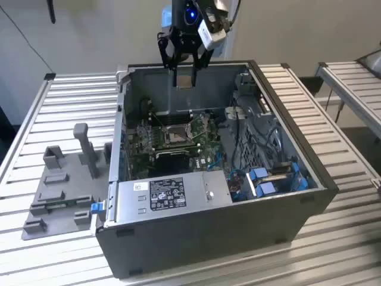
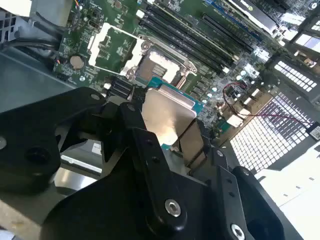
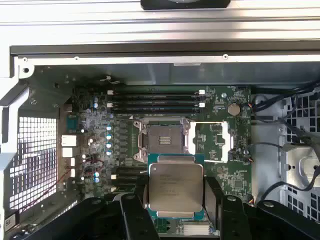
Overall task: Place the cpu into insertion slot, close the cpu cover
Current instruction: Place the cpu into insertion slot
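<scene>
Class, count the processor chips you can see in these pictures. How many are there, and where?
1. The gripper holds the chip above the circuit board, apart from the empty socket. The socket's cover lies open beside it.

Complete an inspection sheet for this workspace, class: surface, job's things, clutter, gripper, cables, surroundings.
Surface: slatted metal table, carrying an open computer case.
Job's things: cpu held above the board, not in the insertion slot; cpu cover swung open beside the slot.
Clutter: grey fixture tray on the table, at the exterior view's left.
Gripper: gripper shut on the cpu.
Cables: black cables and a red wire inside the case.
Surroundings: pale wall; second slatted table at the exterior view's right.
</scene>
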